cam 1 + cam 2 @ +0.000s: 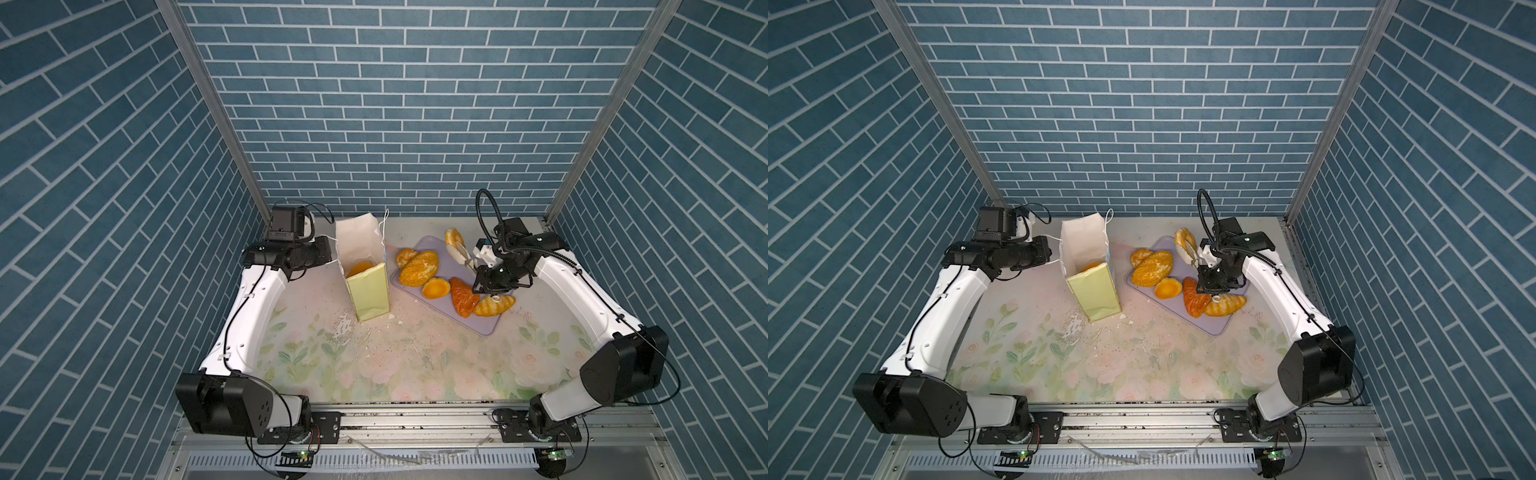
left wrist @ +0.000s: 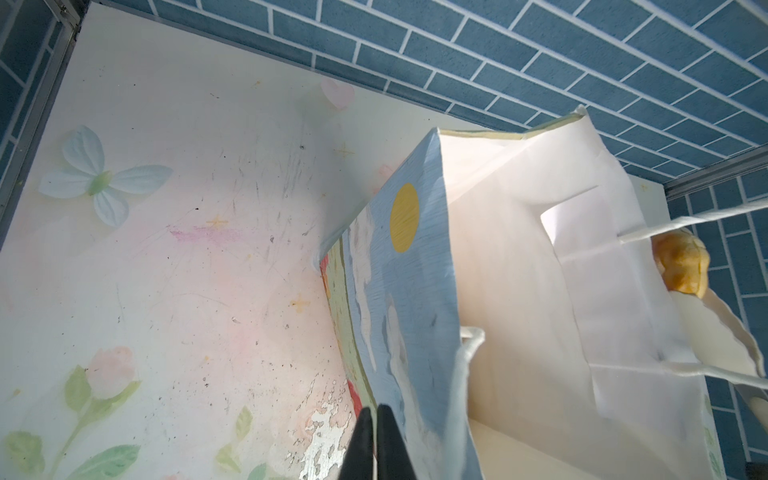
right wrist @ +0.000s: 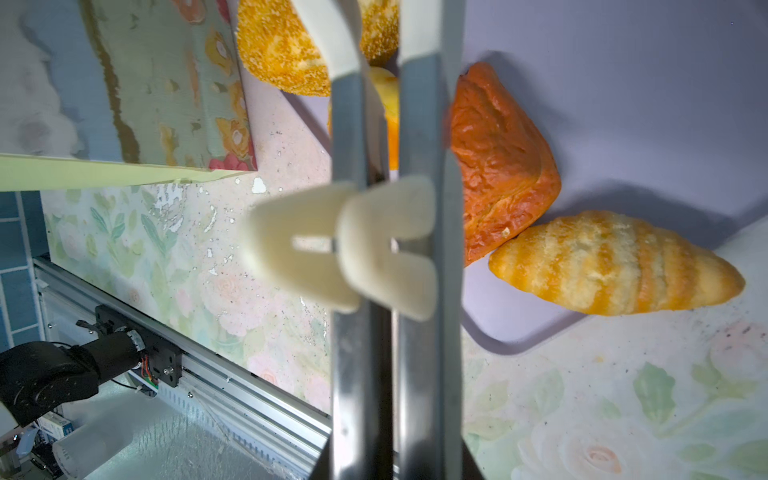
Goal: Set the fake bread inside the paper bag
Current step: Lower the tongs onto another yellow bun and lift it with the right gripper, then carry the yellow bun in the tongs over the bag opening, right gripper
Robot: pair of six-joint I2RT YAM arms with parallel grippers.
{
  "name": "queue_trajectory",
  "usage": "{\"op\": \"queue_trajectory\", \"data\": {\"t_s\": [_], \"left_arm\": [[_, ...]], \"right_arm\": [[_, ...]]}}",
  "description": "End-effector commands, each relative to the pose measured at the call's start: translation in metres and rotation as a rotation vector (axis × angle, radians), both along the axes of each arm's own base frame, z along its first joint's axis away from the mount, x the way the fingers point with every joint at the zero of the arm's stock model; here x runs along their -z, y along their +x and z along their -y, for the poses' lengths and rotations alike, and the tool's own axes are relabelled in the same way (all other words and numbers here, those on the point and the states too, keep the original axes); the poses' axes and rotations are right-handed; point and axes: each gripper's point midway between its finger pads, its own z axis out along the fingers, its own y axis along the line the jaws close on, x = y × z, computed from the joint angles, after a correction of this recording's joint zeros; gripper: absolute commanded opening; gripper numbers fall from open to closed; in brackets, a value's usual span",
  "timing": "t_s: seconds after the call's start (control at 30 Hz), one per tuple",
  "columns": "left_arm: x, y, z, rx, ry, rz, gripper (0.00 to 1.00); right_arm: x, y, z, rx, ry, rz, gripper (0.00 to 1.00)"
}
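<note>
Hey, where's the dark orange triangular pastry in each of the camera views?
Top view: the dark orange pastry sits on the lavender tray's near half.
Top view: same spot on the tray.
Left wrist: not in it.
Right wrist: lying on the tray.
Landmark in those three: the striped croissant touching it.

We see only the top of one orange piece of fake bread (image 1: pixel 360 268) inside the paper bag (image 1: pixel 368 291); the bag's near wall hides the rest. In both top views the right end effector (image 1: pixel 494 296) is mostly hidden under its own wrist. In the right wrist view its pads (image 3: pixel 386 249) are blurred, its fingers (image 3: pixel 349 124) hide most of the tart shell (image 3: pixel 384 95), and the picture's edge cuts off the seeded loaf (image 3: pixel 278 45). The left wrist view's edge cuts off the left end effector (image 2: pixel 375 415).
</note>
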Motion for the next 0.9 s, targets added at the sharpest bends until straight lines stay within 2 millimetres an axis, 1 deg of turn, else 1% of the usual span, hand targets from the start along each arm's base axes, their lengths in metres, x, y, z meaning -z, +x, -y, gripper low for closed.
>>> {"op": "queue_trajectory", "data": {"t_s": [0.0,0.13,0.3,0.43,0.57,0.7,0.8,0.87], "left_arm": [[-0.011,-0.003,-0.001,-0.007,-0.007,0.028,0.08],[-0.010,-0.003,-0.001,-0.006,-0.007,0.027,0.07],[-0.007,-0.002,-0.001,-0.008,-0.011,0.024,0.07],[-0.006,-0.002,0.000,-0.008,-0.012,0.024,0.07],[-0.007,-0.002,-0.001,-0.010,-0.013,0.028,0.07],[-0.006,-0.002,0.001,-0.009,-0.021,0.029,0.07],[-0.005,-0.002,0.000,-0.008,-0.018,0.026,0.07],[-0.006,-0.002,0.000,-0.005,-0.013,0.026,0.07]], "right_arm": [[-0.048,-0.002,-0.007,-0.002,0.056,0.114,0.11],[-0.084,-0.008,-0.017,-0.045,0.065,0.207,0.11],[-0.120,-0.014,-0.035,-0.109,0.069,0.308,0.11],[-0.148,-0.018,-0.054,-0.180,0.076,0.384,0.11],[-0.165,-0.018,-0.077,-0.260,0.091,0.449,0.10],[-0.181,-0.019,-0.108,-0.350,0.119,0.503,0.11],[-0.189,-0.026,-0.133,-0.428,0.143,0.527,0.11],[-0.191,-0.032,-0.148,-0.477,0.157,0.528,0.11]]}}
